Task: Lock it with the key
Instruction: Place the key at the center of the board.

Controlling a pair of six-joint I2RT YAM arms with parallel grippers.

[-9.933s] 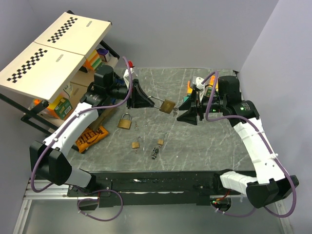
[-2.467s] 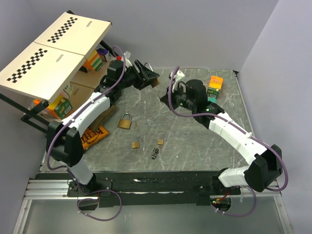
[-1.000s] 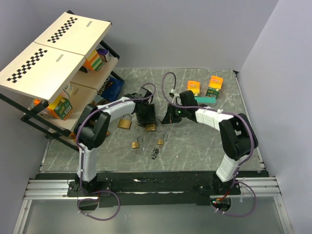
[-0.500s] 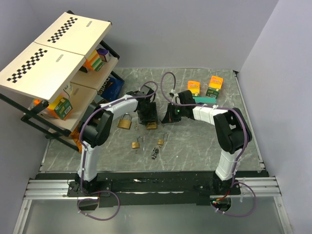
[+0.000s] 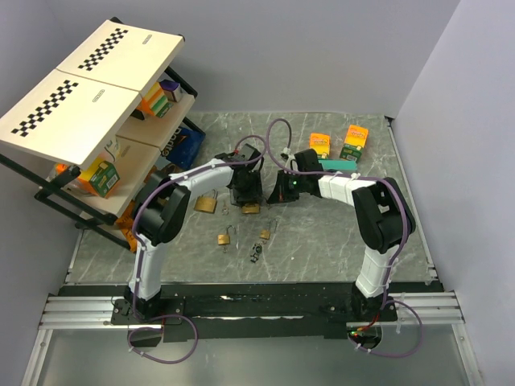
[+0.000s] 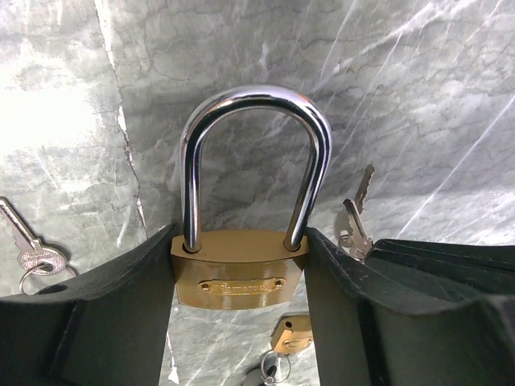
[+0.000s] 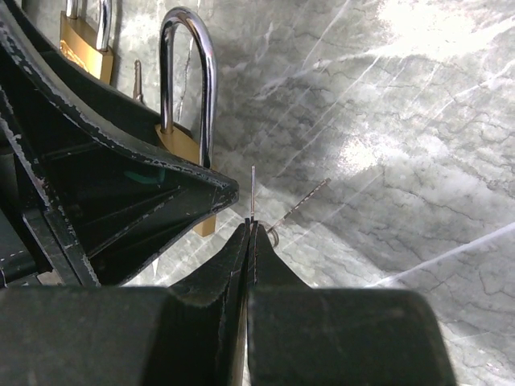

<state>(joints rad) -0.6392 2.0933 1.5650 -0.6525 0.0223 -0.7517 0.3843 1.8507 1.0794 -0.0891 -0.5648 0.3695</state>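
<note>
Two grippers meet low over the grey veined tabletop [image 5: 386,225]. Left gripper [image 6: 241,241]: jaws clamped on the body of the brass padlock with chrome shackle [image 6: 241,277]; both shackle legs look seated. Right gripper [image 7: 251,227]: tips pressed together on the small grey metal key on its ring [image 7: 253,193], blade poking out just beside the left finger [image 7: 145,201], already out of the lock. Judgement: grasps done; only letting go of both remains.

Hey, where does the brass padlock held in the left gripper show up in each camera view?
Top external: brass padlock mid-table, beneath the left gripper.
Left wrist: centre, between that gripper's fingers.
Right wrist: upper left, partly behind one black finger.
Shared landmark: the left gripper.
</note>
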